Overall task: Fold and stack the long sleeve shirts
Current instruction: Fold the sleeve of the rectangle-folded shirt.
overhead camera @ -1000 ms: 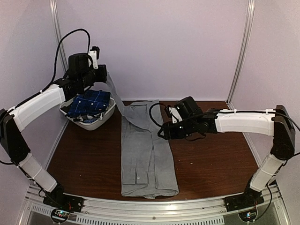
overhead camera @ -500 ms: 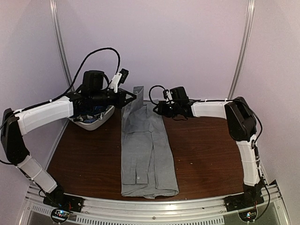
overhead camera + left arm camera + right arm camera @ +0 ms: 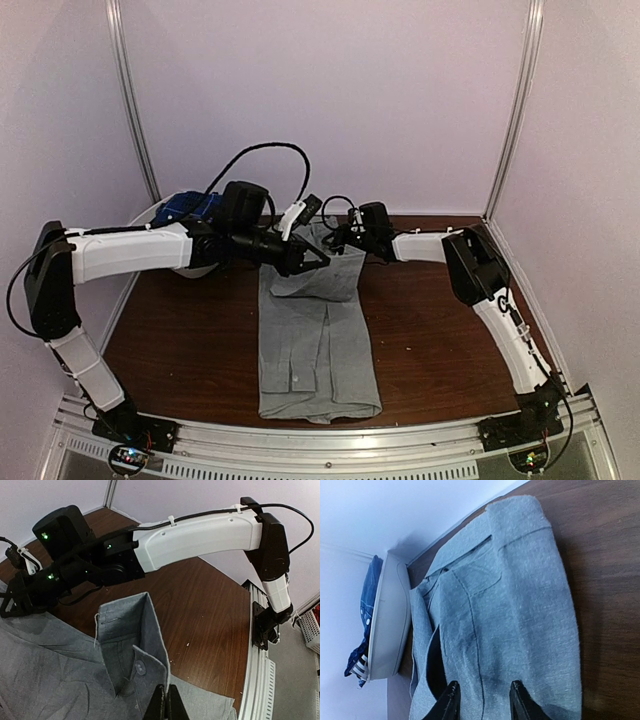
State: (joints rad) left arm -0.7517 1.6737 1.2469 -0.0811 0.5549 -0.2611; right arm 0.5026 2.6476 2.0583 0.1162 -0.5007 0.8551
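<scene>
Top external view: the grey long sleeve shirt (image 3: pixel 318 345) is being shown lying lengthwise down the middle of the brown table (image 3: pixel 440 330), its hem toward the arm bases and its sides already turned in to a narrow strip, while one sleeve's cuff end is being held up over the shirt. That raised end is being pinched by the left gripper (image 3: pixel 165 700), whose jaws are closed tight on the cloth near the cuff button. The right gripper (image 3: pixel 485 682) is being held just beside it over the shirt's upper part, its fingers (image 3: pixel 451 700) spread apart and gripping nothing. By judgement, the fold of a sleeve in over the shirt's body is being made, and several risks are being run: the narrow pinch could slip and let the sleeve drop crooked, the tucked sides could be dragged open if the cloth is pulled unevenly, and the two grippers, so near each other, could be knocked together. One grey shirt is being counted, one white basket (image 3: pixel 390 630) at the far left, and blue plaid cloth (image 3: pixel 367 592) in it, though how many shirts that is cannot be told; two arms are being seen.
</scene>
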